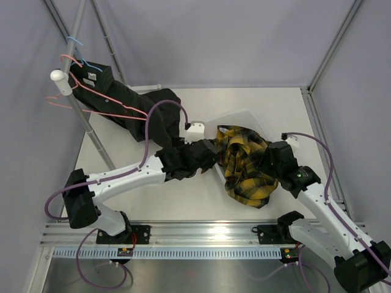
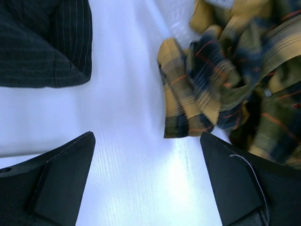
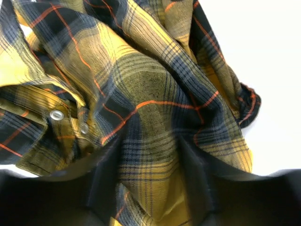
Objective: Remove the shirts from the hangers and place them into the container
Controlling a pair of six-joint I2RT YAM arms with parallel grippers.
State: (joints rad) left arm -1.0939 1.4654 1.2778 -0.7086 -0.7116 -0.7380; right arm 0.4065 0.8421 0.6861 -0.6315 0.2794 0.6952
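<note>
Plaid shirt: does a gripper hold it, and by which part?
The right gripper is still closing on a bunched fold of the plaid shirt, near its buttons. The left gripper is open and empty.

Top view: container mostly hidden under plaid shirt, only a bit of rim vis. Tips of right hand buried in cloth, grip unclear. Left wrist view: black shirt cut off at top-left edge; plaid blurred.

The plaid shirt is showing yellow and black checks crossed by thin orange-red lines. The black shirt is showing faint pale pinstripes. Pink hangers and a light blue hanger are standing out above the white surface.
</note>
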